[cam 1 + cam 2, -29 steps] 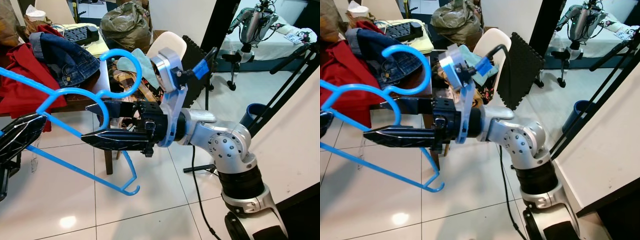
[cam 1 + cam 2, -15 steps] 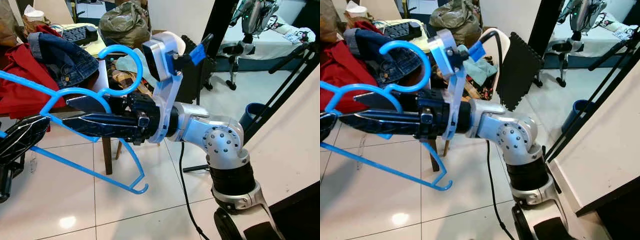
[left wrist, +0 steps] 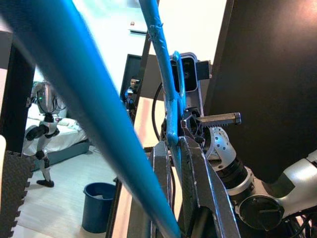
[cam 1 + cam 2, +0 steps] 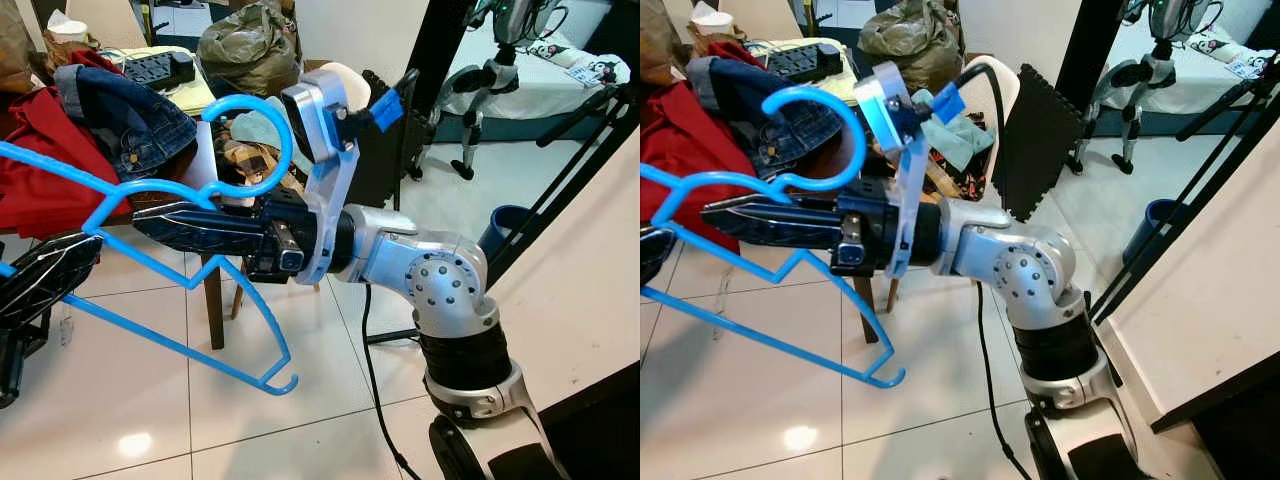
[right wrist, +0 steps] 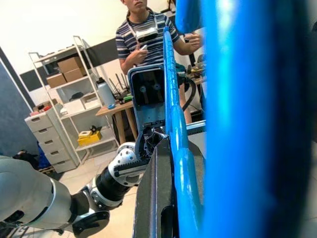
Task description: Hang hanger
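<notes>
Your right gripper (image 4: pixel 165 222) has its two black fingers closed around the neck of the blue hanger (image 4: pixel 150 185) (just below the hook), and your left gripper (image 4: pixel 40 275) pinches the same hanger on its lower bar at the left edge. You are holding the hanger in the air between both arms, over the white tiled floor (image 4: pixel 300 410). Behind it stands a wooden table (image 4: pixel 200 160) heaped with a denim jacket (image 4: pixel 130 110) and a red garment (image 4: pixel 40 160).
</notes>
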### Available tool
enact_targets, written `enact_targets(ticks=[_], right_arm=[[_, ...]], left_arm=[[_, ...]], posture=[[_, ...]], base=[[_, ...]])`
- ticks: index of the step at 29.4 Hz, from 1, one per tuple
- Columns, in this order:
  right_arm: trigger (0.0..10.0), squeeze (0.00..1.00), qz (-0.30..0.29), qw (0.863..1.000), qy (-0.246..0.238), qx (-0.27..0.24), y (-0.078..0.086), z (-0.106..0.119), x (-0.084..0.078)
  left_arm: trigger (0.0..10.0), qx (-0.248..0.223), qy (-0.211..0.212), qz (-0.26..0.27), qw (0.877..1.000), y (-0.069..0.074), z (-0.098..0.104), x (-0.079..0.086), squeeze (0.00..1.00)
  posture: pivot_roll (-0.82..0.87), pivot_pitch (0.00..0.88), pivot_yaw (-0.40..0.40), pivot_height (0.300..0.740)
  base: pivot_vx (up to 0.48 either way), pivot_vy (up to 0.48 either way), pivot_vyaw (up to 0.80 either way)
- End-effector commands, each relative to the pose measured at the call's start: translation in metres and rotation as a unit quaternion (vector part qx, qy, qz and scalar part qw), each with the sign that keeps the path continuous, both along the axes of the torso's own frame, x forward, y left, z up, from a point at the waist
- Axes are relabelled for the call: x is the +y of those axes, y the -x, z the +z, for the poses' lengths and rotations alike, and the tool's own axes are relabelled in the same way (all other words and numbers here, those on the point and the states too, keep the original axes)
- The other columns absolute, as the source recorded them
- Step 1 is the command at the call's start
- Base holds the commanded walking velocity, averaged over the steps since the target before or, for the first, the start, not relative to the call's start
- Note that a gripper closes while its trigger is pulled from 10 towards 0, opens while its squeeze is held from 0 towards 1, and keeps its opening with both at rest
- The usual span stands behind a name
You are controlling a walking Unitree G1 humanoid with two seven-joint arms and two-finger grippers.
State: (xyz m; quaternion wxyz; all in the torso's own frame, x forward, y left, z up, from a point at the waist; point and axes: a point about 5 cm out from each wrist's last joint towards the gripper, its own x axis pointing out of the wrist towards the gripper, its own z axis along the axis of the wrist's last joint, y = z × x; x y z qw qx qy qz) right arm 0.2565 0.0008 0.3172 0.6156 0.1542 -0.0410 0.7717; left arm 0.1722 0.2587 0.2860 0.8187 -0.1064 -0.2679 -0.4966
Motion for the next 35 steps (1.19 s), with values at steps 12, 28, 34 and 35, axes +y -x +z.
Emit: enact_targets(ticks=[12, 28, 34, 35], right_arm=[[0.0, 0.0, -0.039, 0.999, 0.022, 0.003, -0.011, -0.01, 0.001], [0.0, 0.0, -0.318, 0.941, -0.02, 0.116, -0.097, -0.023, -0.039], [0.0, 0.0, -0.33, 0.936, -0.015, 0.119, -0.1, -0.028, -0.043], [0.0, 0.0, -0.33, 0.936, -0.015, 0.119, -0.1, -0.028, -0.043]], left_arm=[[10.0, 0.018, 0.046, -0.007, 0.999, -0.006, 0.001, -0.006, 1.0], [10.0, 0.218, -0.001, 0.149, 0.965, 0.002, -0.085, 0.018, 1.0], [10.0, 0.215, 0.014, 0.186, 0.959, -0.001, -0.087, 0.019, 1.0], [10.0, 0.215, 0.014, 0.186, 0.959, -0.001, -0.087, 0.019, 1.0]], posture=[[0.07, 0.099, -0.123, 0.74], [0.08, 0.122, -0.116, 0.74], [0.08, 0.125, -0.117, 0.74], [0.08, 0.125, -0.117, 0.74]], base=[[0.0, 0.0, 0.0], [0.0, 0.0, 0.0], [0.0, 0.0, 0.0], [0.0, 0.0, 0.0]])
